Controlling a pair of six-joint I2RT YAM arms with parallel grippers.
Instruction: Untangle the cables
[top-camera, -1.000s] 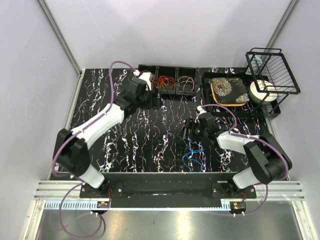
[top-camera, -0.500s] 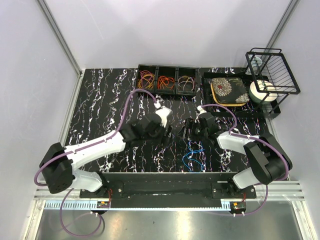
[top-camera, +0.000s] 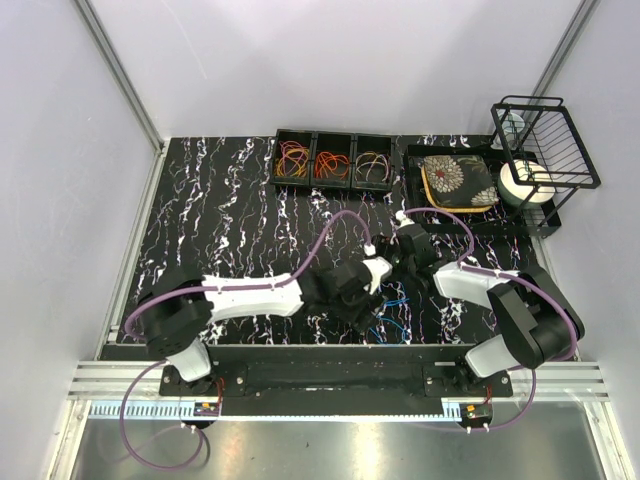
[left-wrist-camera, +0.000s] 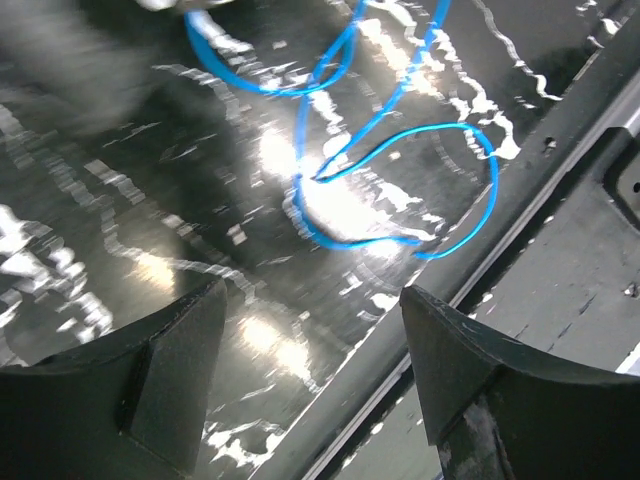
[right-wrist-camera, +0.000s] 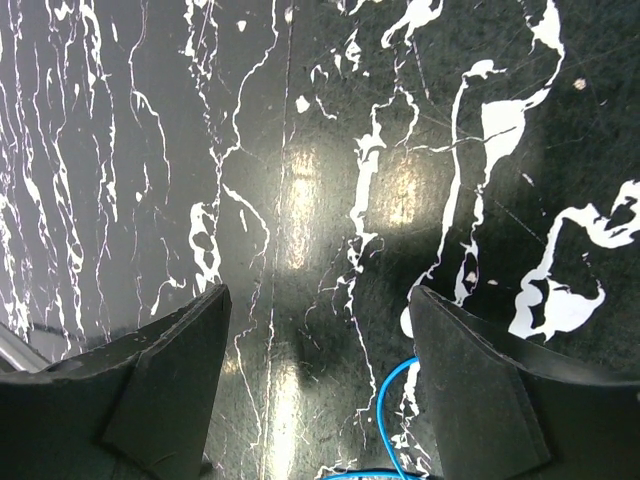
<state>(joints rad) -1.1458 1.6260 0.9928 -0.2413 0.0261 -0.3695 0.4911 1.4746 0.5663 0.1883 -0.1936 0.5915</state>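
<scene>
Lining up on the blue cables: left hand and right hand both wide open, empty. Next I'd pinch separate loops.

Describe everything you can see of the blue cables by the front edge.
The blue cables are thin, glossy wire loops that overlap and cross in one tangle. They lie flat on the black marbled table, close to its front edge. The open left tool hangs just over them and does not appear to touch them. One strand also shows at the bottom of the right wrist view. I cannot tell how many cables there are.
</scene>
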